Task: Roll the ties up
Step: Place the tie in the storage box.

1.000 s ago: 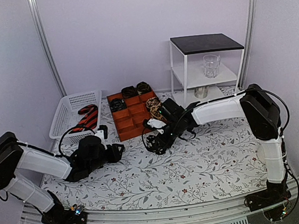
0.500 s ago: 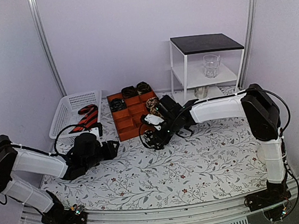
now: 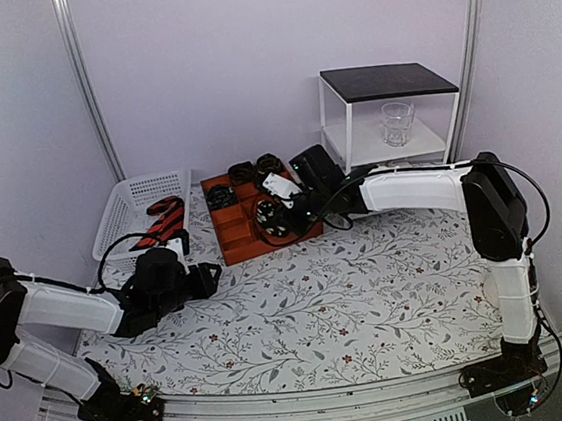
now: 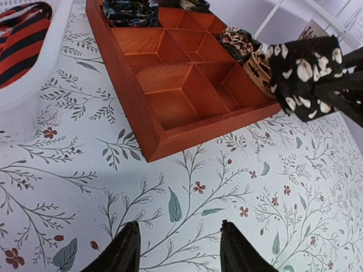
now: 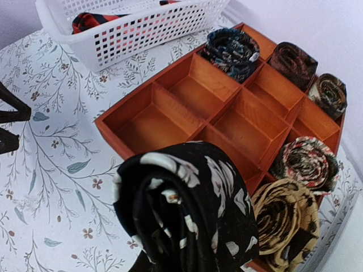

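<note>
My right gripper (image 3: 273,212) is shut on a rolled black tie with pale leaf shapes (image 5: 195,207) and holds it just above the front right of the orange compartment tray (image 5: 116,123). The coil hides the fingers in the right wrist view and shows in the left wrist view (image 4: 306,71). Several other coiled ties lie in the tray's back and right compartments, one dark blue (image 5: 229,50) and one tan (image 5: 281,218). A red-and-black striped tie (image 3: 164,220) lies in the white basket (image 3: 124,202). My left gripper (image 4: 178,228) is open and empty, low over the tablecloth in front of the tray (image 4: 161,141).
A white shelf unit with a black top (image 3: 388,81) stands at the back right with a glass (image 3: 398,123) on its middle shelf. The basket (image 5: 142,34) sits left of the tray. The floral tablecloth (image 3: 371,302) covers the table.
My right gripper has lifted the rolled tie off the tablecloth and carried it back and left over the tray. My left gripper has drawn back a little to the left.
</note>
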